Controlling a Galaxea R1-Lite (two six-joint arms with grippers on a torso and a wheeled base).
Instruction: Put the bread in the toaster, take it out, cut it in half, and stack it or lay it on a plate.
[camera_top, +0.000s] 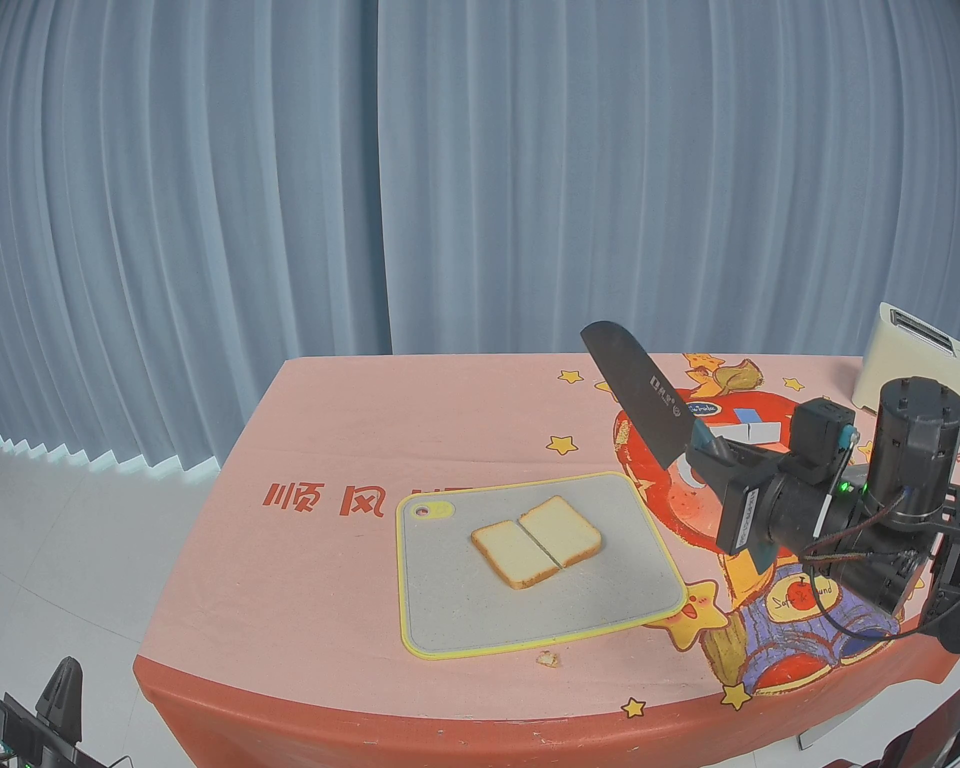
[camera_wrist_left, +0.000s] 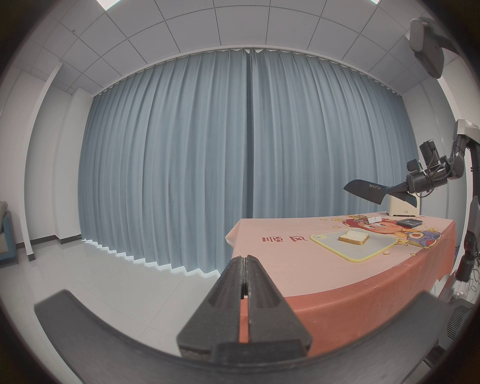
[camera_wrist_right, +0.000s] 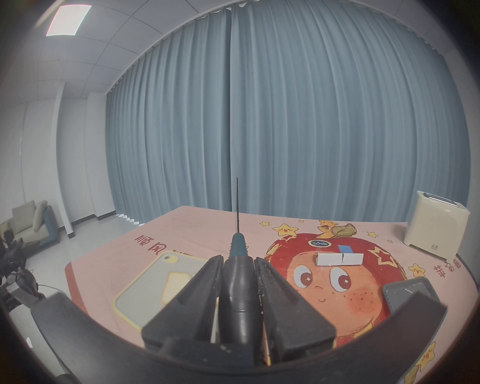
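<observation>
Plainly, the head view gives the cut: the bread (camera_top: 537, 541) lies on the board (camera_top: 600, 590) near the front of the counter (camera_top: 330, 430), split straight across into two halves that lie side by side, all but touching. From the left wrist view, low and off the counter's left side, the same bread reads as one pale slab, the cut too small to tell. The right wrist view catches part of it on the board, the rest behind the pincer's own fingers.

The toaster (camera_wrist_right: 436, 225) stands whole and upright at the far right corner in the right wrist view, while the head view cuts it off at the picture's edge. A dark tray (camera_wrist_right: 410, 292) sits on the right of the counter, partly hidden, and what it is I cannot tell; in the head view the right arm covers that spot. A white-and-blue block (camera_top: 750, 428) lies between board and toaster.

The right pincer (camera_top: 715, 455) is clamped on the handle of the knife (camera_top: 640, 390), whose blade is raised clear of the counter, right of the board; its own view sees the blade edge-on as a thin line. The left pincer (camera_wrist_left: 244, 260) hangs low, well apart from the board, its fingers pressed to a thin slit, holding nothing.
</observation>
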